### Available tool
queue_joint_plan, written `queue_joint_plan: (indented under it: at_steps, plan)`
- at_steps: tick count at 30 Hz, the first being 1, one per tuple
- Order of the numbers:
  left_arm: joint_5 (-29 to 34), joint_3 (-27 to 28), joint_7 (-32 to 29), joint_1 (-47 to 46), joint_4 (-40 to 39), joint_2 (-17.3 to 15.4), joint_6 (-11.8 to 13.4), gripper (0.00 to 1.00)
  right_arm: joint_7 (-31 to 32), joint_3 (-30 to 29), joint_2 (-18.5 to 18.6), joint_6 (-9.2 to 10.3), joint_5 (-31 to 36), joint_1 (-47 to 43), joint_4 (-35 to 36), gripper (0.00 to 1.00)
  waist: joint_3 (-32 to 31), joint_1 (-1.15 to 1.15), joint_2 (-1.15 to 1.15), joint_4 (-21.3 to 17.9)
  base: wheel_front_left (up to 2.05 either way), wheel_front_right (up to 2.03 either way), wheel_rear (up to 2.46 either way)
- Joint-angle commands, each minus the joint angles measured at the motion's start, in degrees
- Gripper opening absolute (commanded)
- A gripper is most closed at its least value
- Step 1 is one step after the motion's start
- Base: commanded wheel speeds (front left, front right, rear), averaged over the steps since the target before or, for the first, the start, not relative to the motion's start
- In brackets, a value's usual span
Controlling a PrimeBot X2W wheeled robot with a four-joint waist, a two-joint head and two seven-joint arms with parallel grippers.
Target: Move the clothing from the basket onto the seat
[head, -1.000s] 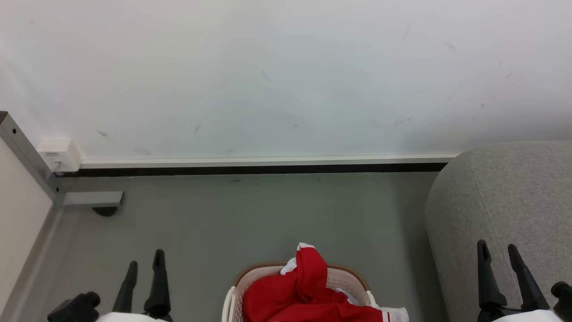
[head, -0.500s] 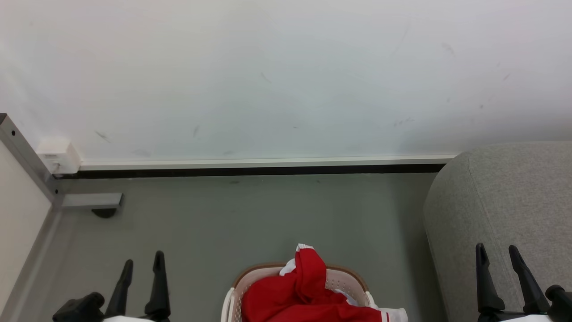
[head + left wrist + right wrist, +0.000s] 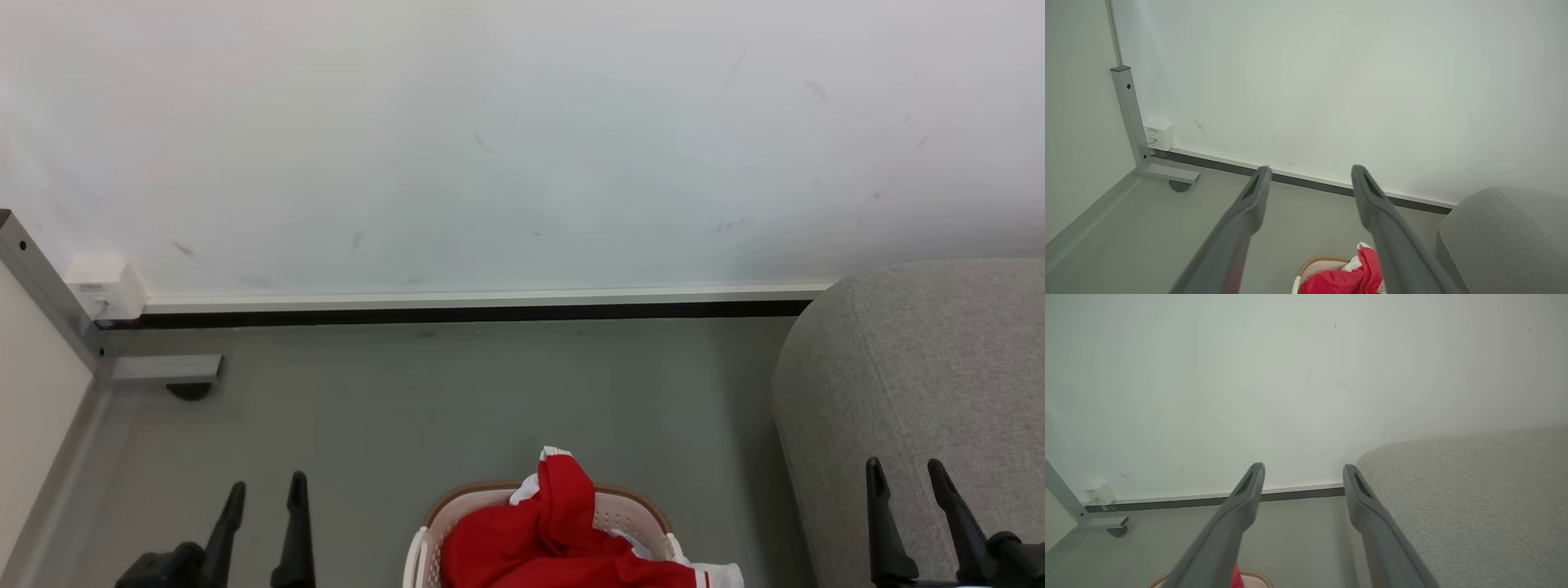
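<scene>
My left hand (image 3: 267, 482) and right hand (image 3: 904, 464), both spread wide and holding nothing, have stayed at about the same height, so the clothes (image 3: 522, 547) still wait in the basket (image 3: 629, 514) by the seat (image 3: 939, 367).

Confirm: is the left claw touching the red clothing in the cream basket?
Apart. The head view shows grey floor between the left claw and the bright-red clothing in the cream perforated plastic basket.

The head camera looked forward and down at the wall (image 3: 522, 147), with the basket (image 3: 624, 514) at 6 o'clock. Both wrist cameras faced that same wall more levelly, sharing the seat (image 3: 1506, 228) toward 4 o'clock.
</scene>
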State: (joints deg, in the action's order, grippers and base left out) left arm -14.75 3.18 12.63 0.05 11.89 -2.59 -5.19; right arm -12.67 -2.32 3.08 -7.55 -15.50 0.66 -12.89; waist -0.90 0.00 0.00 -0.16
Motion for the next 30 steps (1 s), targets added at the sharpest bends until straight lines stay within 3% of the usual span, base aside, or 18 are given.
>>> queue_joint_plan:
  at_steps: [1, 22, 30]
  plan:
    - [1.36, 0.09, 0.55, 0.56, 0.12, -0.44, -0.26, 1.0, -0.49, -0.07, 0.01, 0.1, 1.23, -0.56, -0.08, 1.0, -0.04, 0.0, 0.0, -0.01, 0.0, 0.0, 0.0]
    - [7.62, -0.33, 2.64, 1.22, 2.76, -0.47, -1.7, 1.0, -2.64, 1.08, -0.1, 0.12, 6.15, -1.23, -1.82, 1.0, -0.25, 0.0, 0.0, -0.29, 0.0, 0.0, 0.0]
    - [5.76, 0.25, 2.55, 0.8, 3.61, -0.45, -2.05, 1.0, -2.57, 1.36, -0.12, 0.12, 4.79, -1.3, -2.08, 1.0, -0.21, 0.0, 0.0, -0.53, 0.0, 0.0, 0.0]
